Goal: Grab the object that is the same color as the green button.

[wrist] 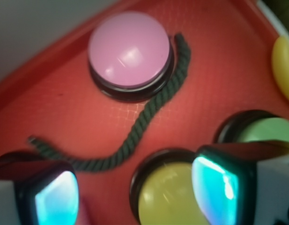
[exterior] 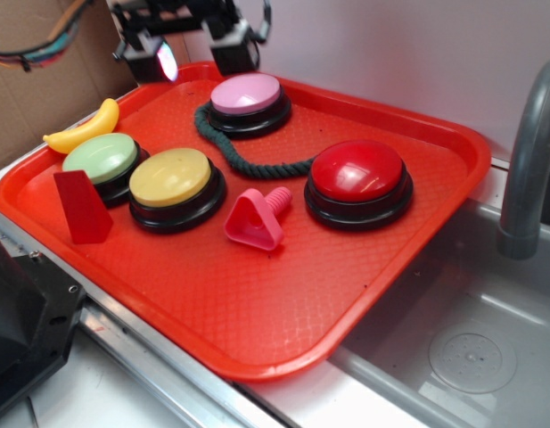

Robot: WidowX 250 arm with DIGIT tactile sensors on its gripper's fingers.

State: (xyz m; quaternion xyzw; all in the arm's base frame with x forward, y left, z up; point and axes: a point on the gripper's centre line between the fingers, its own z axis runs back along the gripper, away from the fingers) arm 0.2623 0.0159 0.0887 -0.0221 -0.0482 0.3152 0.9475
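Four domed push buttons sit on an orange plastic tray (exterior: 257, 330). Dark green twisted rope (exterior: 248, 160) curls round the pink-topped button (exterior: 246, 94) toward the red one (exterior: 357, 169). Pale green button (exterior: 101, 158) lies left. Gripper (wrist: 135, 192) hovers above, fingers (wrist: 214, 185) apart, holding nothing.

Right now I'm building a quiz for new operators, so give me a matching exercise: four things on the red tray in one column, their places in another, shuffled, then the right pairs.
Things:
1. dark green twisted rope
2. yellow plastic banana
3. pink plastic screw toy
4. red plastic wedge block

Places:
A. at the tray's left edge, behind the round pale green button
B. curling beside the round pink button
C. in front of the pale green button
D. between the round yellow button and the round red button

Pairs: 1-B, 2-A, 3-D, 4-C
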